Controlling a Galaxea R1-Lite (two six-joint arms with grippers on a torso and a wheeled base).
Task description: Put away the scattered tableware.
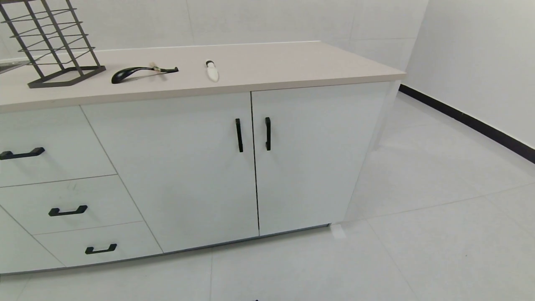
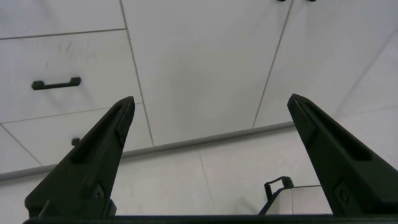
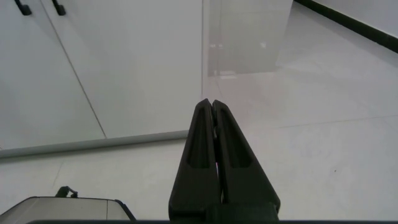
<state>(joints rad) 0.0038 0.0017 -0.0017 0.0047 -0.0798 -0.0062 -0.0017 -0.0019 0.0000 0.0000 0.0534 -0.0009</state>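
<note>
Head view: a black ladle (image 1: pixel 120 76) and a small white utensil (image 1: pixel 212 73) lie apart on the countertop (image 1: pixel 292 62), the ladle near the wire rack (image 1: pixel 54 42). Low before the cabinet (image 1: pixel 188 167), the left gripper (image 2: pixel 211 102) is spread wide and the right gripper (image 3: pixel 212 106) is pressed together.

So on the beige countertop (image 1: pixel 271 62) there's a black spoon (image 1: pixel 125 74) lying flat, with a small white utensil (image 1: pixel 212 72) at its 3 o'clock and a black wire rack (image 1: pixel 54 42) at its 9 o'clock. Below are white cabinet doors (image 1: pixel 250 167), with drawers (image 1: pixel 62 188) at their 9 o'clock.
</note>
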